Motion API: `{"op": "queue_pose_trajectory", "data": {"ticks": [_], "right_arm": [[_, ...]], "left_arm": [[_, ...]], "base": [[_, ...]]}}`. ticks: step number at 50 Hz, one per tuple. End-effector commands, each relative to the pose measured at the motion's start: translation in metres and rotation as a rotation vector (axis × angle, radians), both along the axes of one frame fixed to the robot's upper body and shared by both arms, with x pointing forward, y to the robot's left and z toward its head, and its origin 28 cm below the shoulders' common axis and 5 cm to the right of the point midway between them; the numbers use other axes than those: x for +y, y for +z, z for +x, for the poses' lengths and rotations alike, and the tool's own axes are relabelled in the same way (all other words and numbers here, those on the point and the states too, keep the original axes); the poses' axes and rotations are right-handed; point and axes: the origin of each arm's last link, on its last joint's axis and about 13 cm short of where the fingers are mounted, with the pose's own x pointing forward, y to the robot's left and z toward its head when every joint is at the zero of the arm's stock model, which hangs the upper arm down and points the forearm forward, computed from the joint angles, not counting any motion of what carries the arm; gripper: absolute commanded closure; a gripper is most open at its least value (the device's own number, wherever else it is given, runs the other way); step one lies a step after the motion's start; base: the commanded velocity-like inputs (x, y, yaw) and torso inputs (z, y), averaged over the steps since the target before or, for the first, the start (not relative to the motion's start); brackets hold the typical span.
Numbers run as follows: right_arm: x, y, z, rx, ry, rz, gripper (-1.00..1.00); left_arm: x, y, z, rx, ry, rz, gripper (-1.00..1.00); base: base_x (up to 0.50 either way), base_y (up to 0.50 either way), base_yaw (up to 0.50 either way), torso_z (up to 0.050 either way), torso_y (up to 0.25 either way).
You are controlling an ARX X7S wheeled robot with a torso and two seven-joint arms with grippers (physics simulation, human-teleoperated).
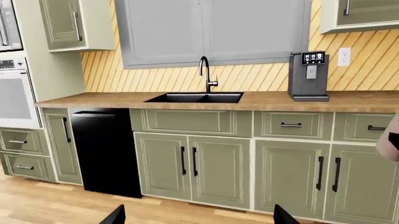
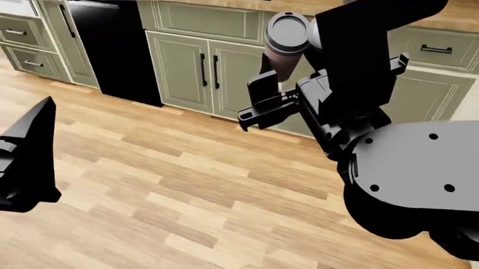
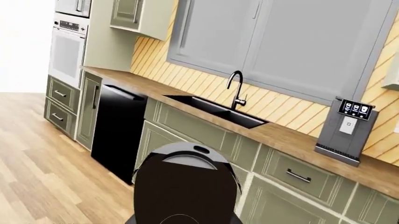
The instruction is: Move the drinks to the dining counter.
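A slim dark brown paper cup with a grey lid point(image 2: 288, 35) is held up in front of the green cabinets, with my right gripper point(image 2: 279, 89) shut on its body. In the right wrist view the cup point(image 3: 184, 186) fills the space between the jaws and hides the fingers. My left gripper point(image 1: 199, 219) is open with nothing in it; only its two black fingertips point(image 1: 116, 216) show, above the wooden floor. In the head view its dark shape point(image 2: 30, 157) sits low at the left. The juice cartons and the dining counter are out of view.
Ahead runs a brown wood-grain worktop point(image 1: 124, 99) with a black sink point(image 1: 194, 97), a faucet point(image 1: 206, 73) and a grey coffee machine point(image 1: 308, 77). Green cabinets point(image 1: 218, 172), a black dishwasher point(image 1: 104, 154) and an oven point(image 1: 16, 95) stand below and left. Wooden floor point(image 2: 165, 190) lies between.
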Motion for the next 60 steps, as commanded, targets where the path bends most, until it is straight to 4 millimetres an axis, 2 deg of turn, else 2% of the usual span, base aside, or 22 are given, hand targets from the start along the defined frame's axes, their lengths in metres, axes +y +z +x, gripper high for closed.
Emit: {"op": "queue_pose_trajectory", "data": {"ticks": [1, 30, 60], "right_arm": [[-0.0005, 0.0021, 0.0008, -0.018, -0.016, -0.014, 1.00], [-0.0008, 0.0001, -0.0002, -0.022, -0.007, -0.019, 1.00], [0.0002, 0.0007, -0.0003, -0.017, 0.005, -0.032, 1.00]], "left_arm": [[-0.0002, 0.0014, 0.0003, -0.001, -0.003, 0.001, -1.00], [-0.0003, -0.0002, -0.0005, 0.004, -0.003, 0.002, -1.00], [-0.0005, 0.0008, 0.0000, 0.002, -0.005, 0.006, -1.00]], "base": [[0.00, 0.00, 0.50, 0.000, 0.000], [0.01, 0.00, 0.50, 0.000, 0.000], [0.09, 0.07, 0.50, 0.000, 0.000]]}}
